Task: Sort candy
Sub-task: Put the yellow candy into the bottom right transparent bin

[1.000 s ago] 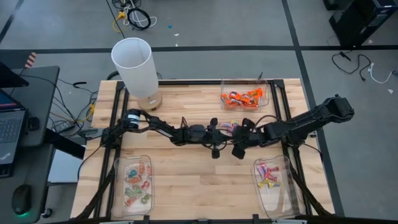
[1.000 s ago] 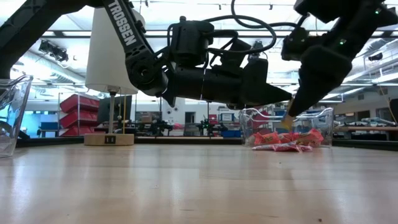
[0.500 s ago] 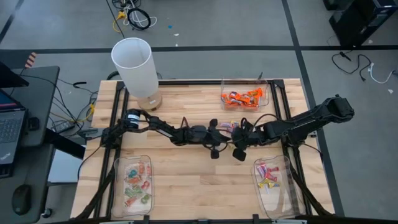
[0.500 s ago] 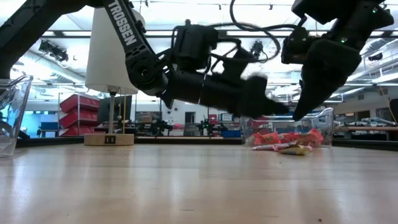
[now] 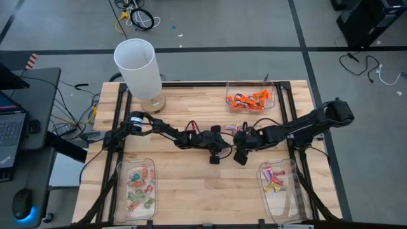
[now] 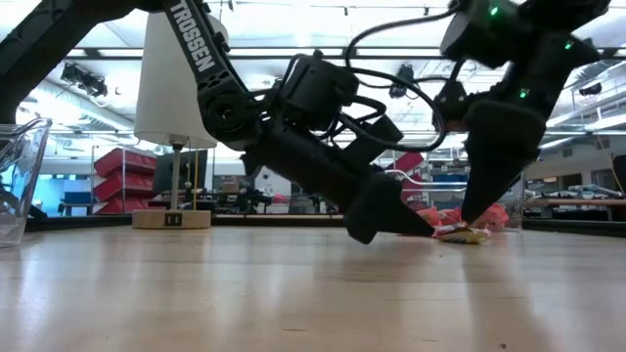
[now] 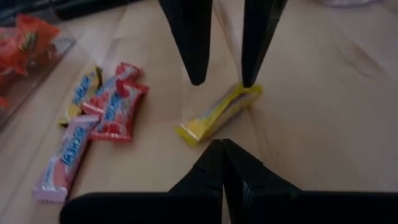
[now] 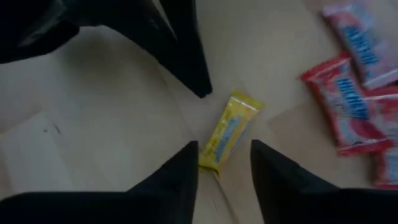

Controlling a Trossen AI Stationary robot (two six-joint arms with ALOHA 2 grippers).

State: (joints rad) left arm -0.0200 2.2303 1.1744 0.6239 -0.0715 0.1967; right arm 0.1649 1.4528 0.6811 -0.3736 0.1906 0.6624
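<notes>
Now the left gripper (image 7: 222, 144), fingers pressed together, points at the yellow candy (image 7: 219, 113) lying flat on the bench (image 5: 191, 102). Opposite it, the right gripper (image 8: 224, 155) is nearer: its spread fingers straddle the candy's end, long axis running between them.

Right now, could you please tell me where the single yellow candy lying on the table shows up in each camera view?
High view: hidden under the two grippers at mid-table.
Low view: yellow candy on the wood, right of centre, below the right gripper.
Left wrist view: centre, past the shut left gripper.
Right wrist view: centre, one end between the right gripper's fingers.
Shared landmark: the pink candies beside it.
</notes>
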